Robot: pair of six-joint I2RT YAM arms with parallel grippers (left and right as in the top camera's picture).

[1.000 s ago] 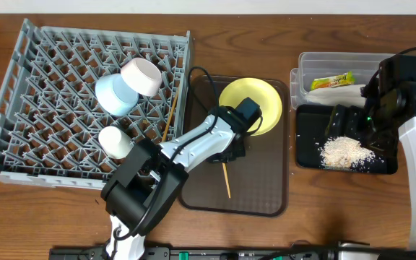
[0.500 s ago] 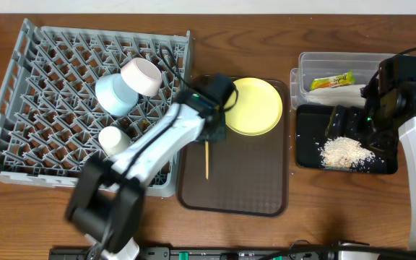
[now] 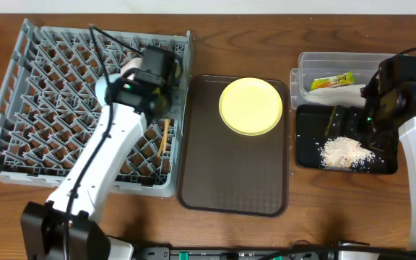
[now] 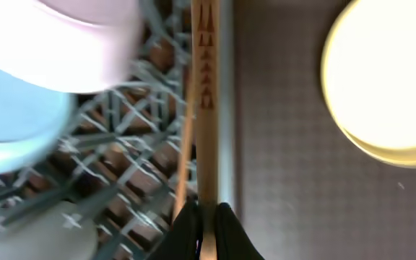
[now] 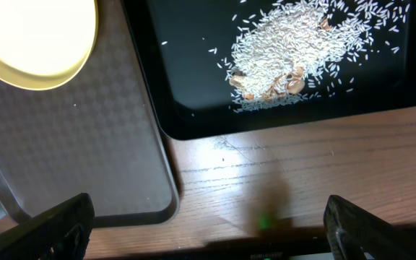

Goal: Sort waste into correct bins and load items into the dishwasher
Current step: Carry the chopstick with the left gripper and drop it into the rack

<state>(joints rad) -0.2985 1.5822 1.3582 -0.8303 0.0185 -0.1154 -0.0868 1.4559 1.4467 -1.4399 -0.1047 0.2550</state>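
Left hand carrying a chopstick to the dish rack's edge

The left hand [image 4: 206,219] pinches one chopstick [image 4: 206,87] around its middle, lined up along the right rim of the grey dish rack [image 3: 20,108], probably so it can drop in beside the second chopstick [image 4: 185,162] already lying among the pegs. The light blue bowl [image 4: 9,123] and the white-beige bowl [image 4: 71,36] crowd that corner, so room there is tight. The yellow plate [image 3: 250,107] waits alone on the brown tray [image 3: 230,180]. The right hand [image 5: 208,231] hangs with its fingers spread wide over the bench [image 5: 280,180], beside the black tray [image 3: 381,165] of rice scraps [image 3: 344,152]; the wrapper [image 3: 332,81] lies in the clear tub [image 3: 316,61]
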